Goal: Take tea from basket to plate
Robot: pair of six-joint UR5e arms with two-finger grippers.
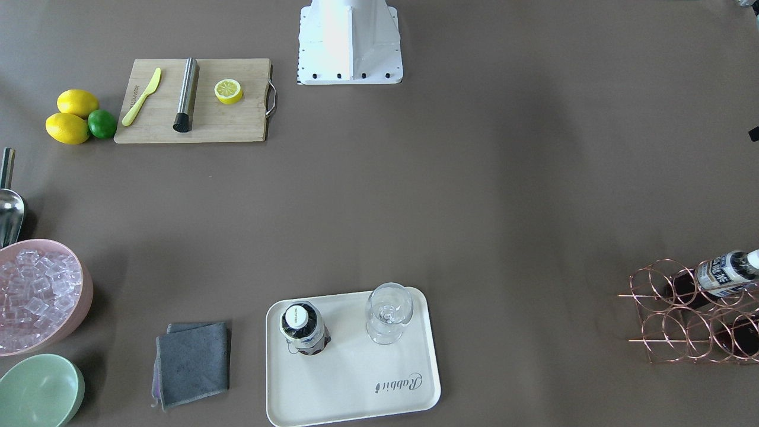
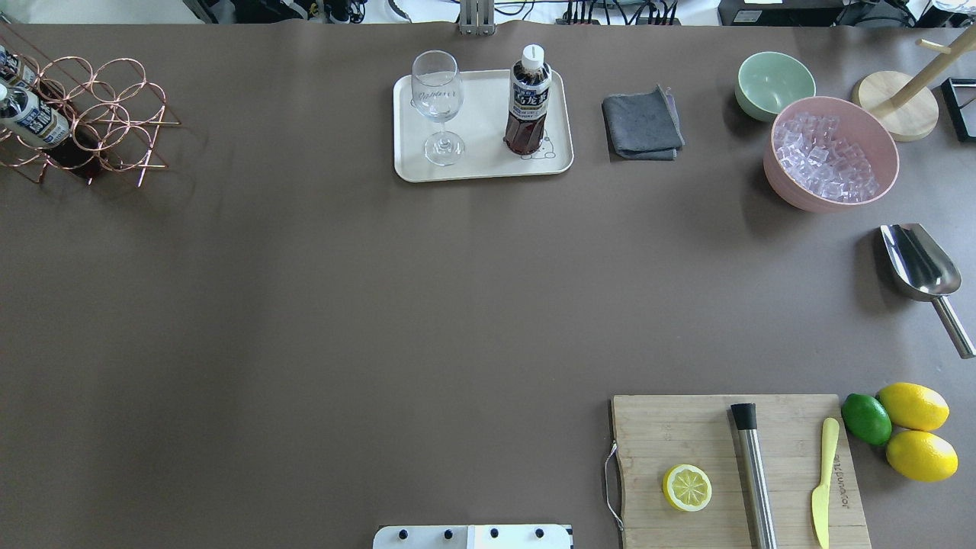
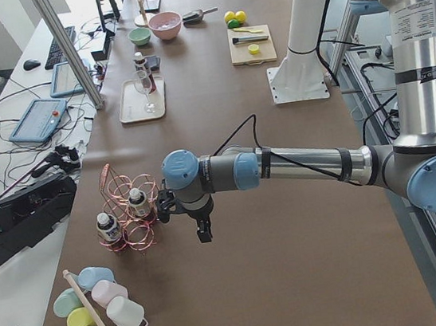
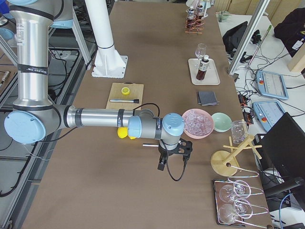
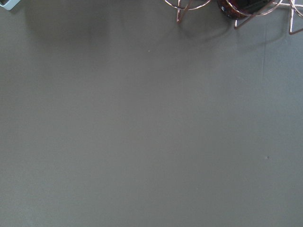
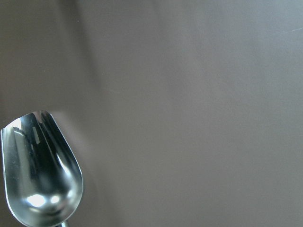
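Observation:
One tea bottle (image 1: 303, 329) stands upright on the cream plate (image 1: 356, 379), beside a stemmed glass (image 1: 388, 311); it also shows in the overhead view (image 2: 528, 103). Two more tea bottles (image 2: 30, 114) stand in the copper wire basket (image 2: 99, 122) at the table's far left corner. My left gripper (image 3: 203, 233) hangs above the table next to the basket (image 3: 127, 207), apart from it; I cannot tell if it is open. My right gripper (image 4: 162, 164) hangs near the pink bowl at the other end; I cannot tell its state.
A pink bowl of ice (image 2: 831, 156), a green bowl (image 2: 774, 84), a grey cloth (image 2: 642, 123) and a metal scoop (image 2: 919, 263) lie right of the plate. A cutting board (image 2: 736, 473) holds a lemon half, muddler and knife, with lemons and a lime (image 2: 865, 418) beside it.

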